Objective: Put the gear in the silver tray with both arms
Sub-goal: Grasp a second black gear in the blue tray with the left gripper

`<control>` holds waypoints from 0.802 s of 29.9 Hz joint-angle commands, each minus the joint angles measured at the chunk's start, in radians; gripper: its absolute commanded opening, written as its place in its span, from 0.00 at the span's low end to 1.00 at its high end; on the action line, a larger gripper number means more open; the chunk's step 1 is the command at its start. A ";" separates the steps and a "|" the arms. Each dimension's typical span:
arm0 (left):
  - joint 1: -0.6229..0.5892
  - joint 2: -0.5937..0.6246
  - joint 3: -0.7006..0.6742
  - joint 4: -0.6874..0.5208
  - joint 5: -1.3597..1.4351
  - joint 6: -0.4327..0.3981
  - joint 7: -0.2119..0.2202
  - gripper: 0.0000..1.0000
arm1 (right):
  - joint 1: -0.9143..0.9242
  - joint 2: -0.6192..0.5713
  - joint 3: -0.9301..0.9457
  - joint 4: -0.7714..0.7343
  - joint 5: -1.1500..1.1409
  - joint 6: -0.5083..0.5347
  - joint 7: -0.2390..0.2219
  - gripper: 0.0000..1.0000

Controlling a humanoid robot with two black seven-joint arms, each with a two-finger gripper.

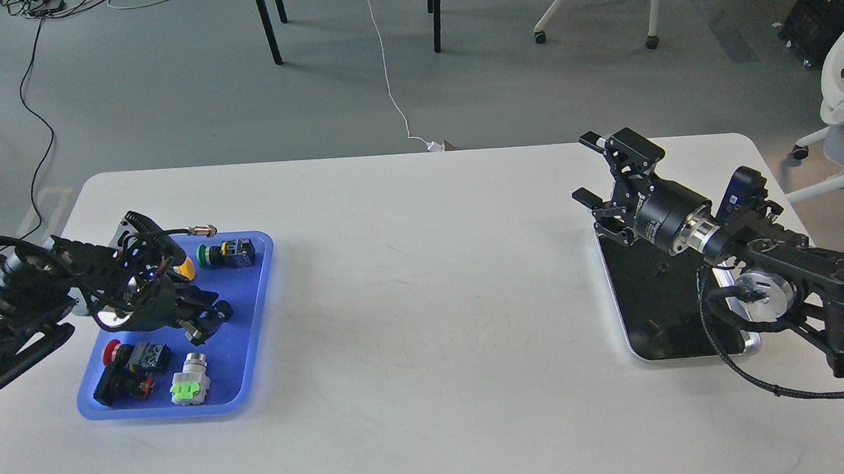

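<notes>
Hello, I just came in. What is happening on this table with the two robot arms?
A two-armed robot is moving parts between trays. Its left gripper is low inside the blue tray, among several push-button parts; whether it grips one cannot be told. Its right gripper hangs open above the far edge of the silver tray on the white table. The silver tray looks nearly empty, apart from one tiny dark item.

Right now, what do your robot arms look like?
Both arms are black and jointed, with shiny silver rings near the wrists. Each ends in a black two-finger gripper: the left gripper and the right gripper. Thin black cables loop along both arms.
</notes>
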 commanded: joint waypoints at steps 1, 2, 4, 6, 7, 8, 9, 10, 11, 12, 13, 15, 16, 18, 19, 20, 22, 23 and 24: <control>0.003 0.001 -0.001 0.004 0.000 -0.001 0.000 0.36 | 0.000 0.000 0.000 -0.002 0.000 0.000 0.000 0.98; 0.003 0.001 0.000 0.004 0.000 -0.001 0.000 0.33 | 0.000 0.000 0.001 -0.002 0.000 0.000 0.000 0.98; 0.003 0.001 -0.001 0.005 0.000 -0.001 0.000 0.23 | 0.000 0.000 0.001 -0.002 0.000 0.000 0.000 0.98; 0.003 0.003 -0.001 0.005 0.000 -0.001 0.000 0.16 | 0.000 0.000 0.001 -0.002 0.000 0.000 0.000 0.98; 0.003 0.003 -0.001 0.005 0.000 -0.001 0.000 0.15 | 0.000 0.000 0.001 -0.002 0.000 0.000 0.000 0.98; 0.003 0.003 0.000 0.005 0.000 -0.001 0.000 0.14 | 0.000 0.000 0.001 -0.002 0.000 0.000 0.000 0.98; 0.003 0.003 0.000 0.005 0.000 -0.001 0.000 0.13 | 0.000 0.000 0.001 -0.002 0.000 0.000 0.000 0.98; 0.003 0.004 0.000 0.005 0.000 -0.001 0.000 0.13 | 0.000 0.000 0.001 -0.002 0.000 0.000 0.000 0.98; 0.003 0.004 0.000 0.005 0.000 -0.001 0.000 0.12 | 0.000 0.000 0.001 -0.002 0.000 0.000 0.000 0.98; 0.003 0.004 -0.001 0.005 0.000 -0.001 0.000 0.12 | 0.000 0.000 0.001 -0.002 0.000 0.000 0.000 0.98; 0.003 0.006 -0.001 0.005 0.000 -0.001 0.000 0.12 | 0.000 0.000 0.001 -0.002 0.000 0.000 0.000 0.98; 0.002 0.006 -0.001 0.005 0.000 -0.001 0.000 0.12 | 0.000 0.000 0.001 -0.002 0.000 0.000 0.000 0.98; 0.000 0.007 -0.001 0.005 0.000 -0.001 0.000 0.12 | 0.000 0.000 0.001 -0.002 0.000 0.000 0.000 0.98; -0.003 0.009 -0.001 0.004 0.000 -0.002 0.000 0.12 | 0.000 0.000 0.001 -0.002 0.000 -0.002 0.000 0.98; -0.007 0.009 -0.001 0.004 0.000 -0.004 0.000 0.12 | 0.000 -0.001 0.001 -0.002 0.000 -0.002 0.000 0.98; -0.009 0.007 -0.003 0.001 0.000 -0.004 0.000 0.12 | 0.000 0.000 0.001 -0.003 0.000 0.000 0.000 0.98; -0.015 0.012 -0.006 -0.010 0.000 -0.004 0.000 0.12 | 0.000 -0.001 0.001 -0.005 0.000 0.000 0.000 0.98; -0.027 0.013 -0.007 -0.018 0.000 -0.004 0.000 0.12 | 0.000 0.000 0.001 -0.005 0.000 -0.002 0.000 0.98; -0.041 0.016 -0.008 -0.033 0.000 -0.007 0.000 0.12 | 0.000 0.000 0.001 -0.005 0.000 -0.002 0.000 0.98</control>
